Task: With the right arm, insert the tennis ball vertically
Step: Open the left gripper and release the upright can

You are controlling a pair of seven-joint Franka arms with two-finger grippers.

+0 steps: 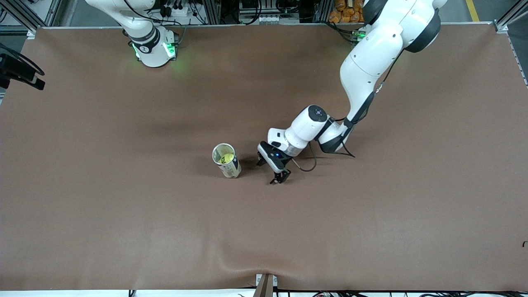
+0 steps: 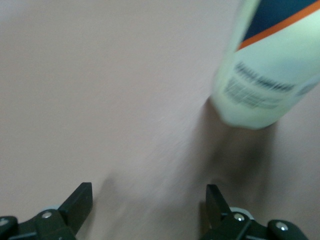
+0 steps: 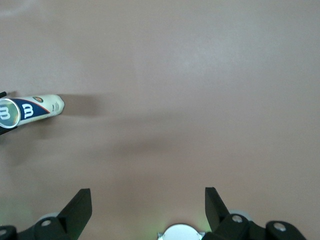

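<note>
A cream and blue can (image 1: 226, 160) stands upright near the table's middle. A yellow tennis ball (image 1: 227, 157) shows inside its open top. My left gripper (image 1: 270, 170) hangs low beside the can, toward the left arm's end of the table, open and empty. In the left wrist view the can (image 2: 265, 70) is close ahead of the open left gripper (image 2: 147, 200). My right gripper (image 3: 147, 202) is open and empty, high over bare table near its own base, and is at the left edge of the front view. From there the can (image 3: 37, 110) looks small and distant.
The brown mat (image 1: 123, 206) covers the whole table and has a ripple at its front edge (image 1: 243, 268). The right arm's base (image 1: 154, 49) glows green at the back edge. My black right gripper sticks in at the right arm's end.
</note>
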